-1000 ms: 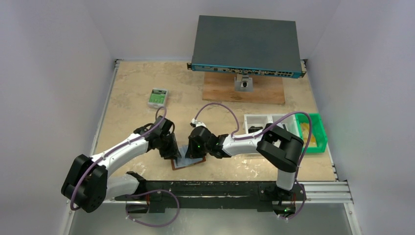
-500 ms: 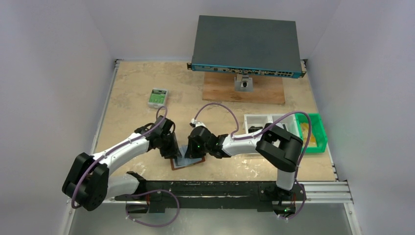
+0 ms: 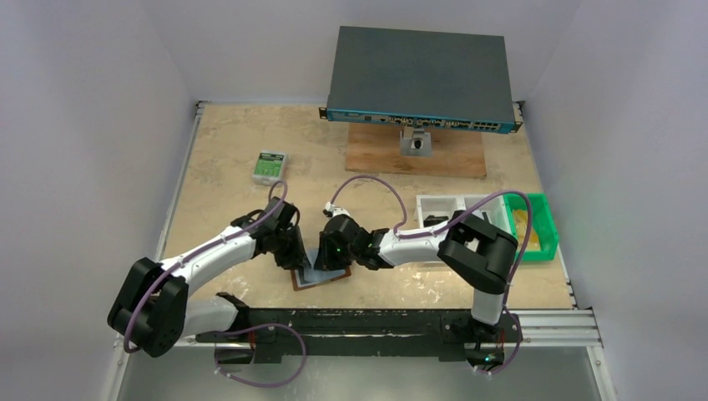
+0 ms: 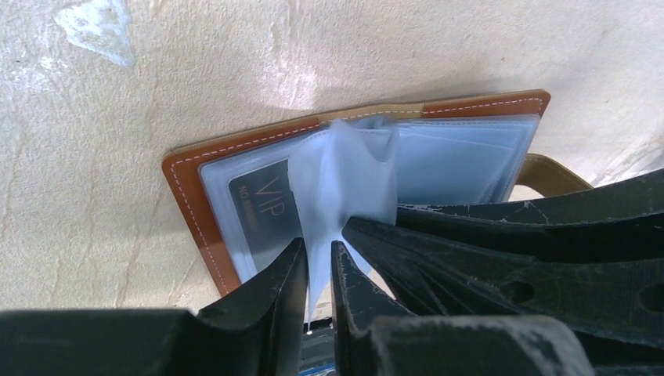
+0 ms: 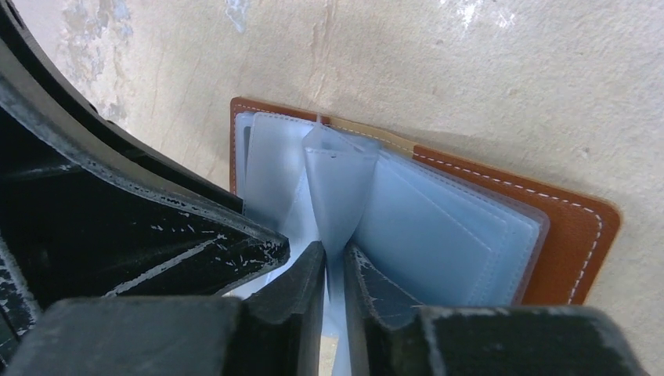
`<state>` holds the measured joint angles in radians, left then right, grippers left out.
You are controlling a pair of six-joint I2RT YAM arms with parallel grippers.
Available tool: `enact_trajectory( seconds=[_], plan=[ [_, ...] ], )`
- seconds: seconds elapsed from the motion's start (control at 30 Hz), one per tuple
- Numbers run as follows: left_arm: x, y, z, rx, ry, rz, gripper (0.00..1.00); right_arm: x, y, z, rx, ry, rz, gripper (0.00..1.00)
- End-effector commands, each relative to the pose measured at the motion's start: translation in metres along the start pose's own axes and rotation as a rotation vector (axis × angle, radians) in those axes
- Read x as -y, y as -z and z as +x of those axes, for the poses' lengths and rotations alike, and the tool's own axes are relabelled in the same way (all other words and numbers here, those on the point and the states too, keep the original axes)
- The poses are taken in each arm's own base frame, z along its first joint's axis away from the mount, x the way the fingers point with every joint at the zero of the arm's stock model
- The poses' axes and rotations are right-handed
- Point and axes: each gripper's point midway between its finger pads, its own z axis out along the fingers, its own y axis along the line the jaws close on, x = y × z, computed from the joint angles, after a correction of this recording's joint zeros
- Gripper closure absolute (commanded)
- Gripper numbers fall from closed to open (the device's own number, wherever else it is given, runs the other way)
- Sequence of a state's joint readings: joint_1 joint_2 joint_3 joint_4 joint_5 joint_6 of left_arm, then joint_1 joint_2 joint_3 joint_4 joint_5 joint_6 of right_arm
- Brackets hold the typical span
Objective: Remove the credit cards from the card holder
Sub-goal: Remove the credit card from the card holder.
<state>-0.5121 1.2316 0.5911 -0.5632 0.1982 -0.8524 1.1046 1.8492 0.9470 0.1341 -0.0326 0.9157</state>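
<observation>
Card holder (image 4: 185, 178) open on table (image 4: 117, 78); left pincer (image 4: 317, 266), right pincer (image 5: 335, 270) each clamped on clear sleeve (image 4: 344, 172).

Bright even light, soft shadows, sharp focus

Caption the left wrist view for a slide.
Left pincer shut on a clear sleeve of the open card holder; a VIP card sits inside.
</observation>
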Motion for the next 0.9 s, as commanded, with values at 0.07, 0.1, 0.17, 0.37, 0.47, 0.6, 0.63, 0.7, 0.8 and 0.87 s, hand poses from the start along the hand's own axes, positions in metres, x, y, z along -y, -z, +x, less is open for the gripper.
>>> enact_trajectory(
  seconds=[0.07, 0.1, 0.17, 0.37, 0.47, 0.6, 0.63, 0.7, 0.8, 0.87],
  plan=[
    [0.013, 0.003, -0.003, 0.026, -0.037, 0.077, 0.77, 0.007, 0.019, 0.003, -0.034, 0.037, 0.073, 0.76],
    [0.014, 0.003, -0.003, 0.026, -0.04, 0.085, 0.76, 0.006, 0.02, 0.001, -0.029, 0.037, 0.076, 0.75],
    [0.016, 0.004, -0.003, 0.027, -0.043, 0.095, 0.74, 0.002, 0.023, -0.003, -0.026, 0.037, 0.077, 0.73],
    [0.025, 0.003, -0.004, 0.024, -0.054, 0.143, 0.71, -0.009, 0.033, -0.011, -0.002, 0.033, 0.049, 0.66],
    [0.03, 0.002, -0.003, 0.017, -0.057, 0.169, 0.71, -0.012, 0.037, -0.013, 0.006, 0.028, 0.038, 0.63],
    [0.034, 0.0, -0.003, 0.009, -0.058, 0.197, 0.71, -0.014, 0.039, -0.014, 0.013, 0.018, 0.028, 0.63],
    [0.035, -0.001, -0.002, 0.005, -0.058, 0.203, 0.71, -0.015, 0.04, -0.015, 0.016, 0.017, 0.025, 0.62],
    [0.037, -0.002, -0.002, 0.0, -0.055, 0.21, 0.71, -0.016, 0.042, -0.016, 0.021, 0.014, 0.02, 0.61],
    [0.04, -0.002, -0.002, -0.005, -0.053, 0.224, 0.71, -0.016, 0.047, -0.02, 0.046, 0.012, 0.025, 0.61],
    [0.043, 0.0, -0.003, -0.003, -0.055, 0.239, 0.71, -0.016, 0.053, -0.023, 0.062, 0.009, 0.025, 0.61]
  ],
)
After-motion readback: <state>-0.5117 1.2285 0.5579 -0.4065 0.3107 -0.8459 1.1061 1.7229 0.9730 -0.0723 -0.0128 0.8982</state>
